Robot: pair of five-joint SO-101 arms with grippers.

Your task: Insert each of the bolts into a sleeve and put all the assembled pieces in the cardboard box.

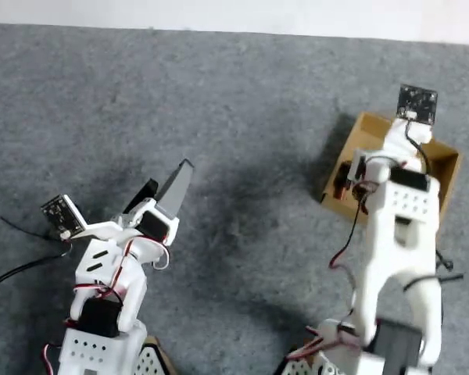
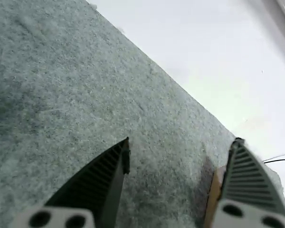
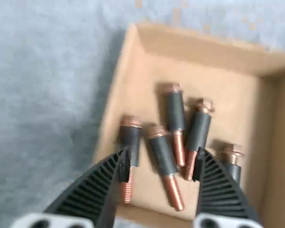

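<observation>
The cardboard box (image 1: 447, 161) sits on the right side of the high view, above the middle, on a grey felt mat (image 1: 234, 101). In the right wrist view, its floor (image 3: 133, 85) carries five assembled pieces, each a copper-coloured bolt in a dark sleeve. One (image 3: 130, 141) lies beside the box's side wall, a second (image 3: 160, 154) is just next to it, and a third (image 3: 174, 111) and a fourth (image 3: 199, 129) lean together. A fifth (image 3: 233, 164) is partly hidden behind a finger. The right gripper (image 3: 161, 159) hangs over the box with its jaws part open and nothing between them. In the high view the white right arm (image 1: 399, 234) stretches up over the box and covers much of it. The left gripper (image 1: 170, 175) is at the lower left of the high view, well apart from the box. Its jaws are wide apart and empty (image 2: 182, 144), above bare mat.
</observation>
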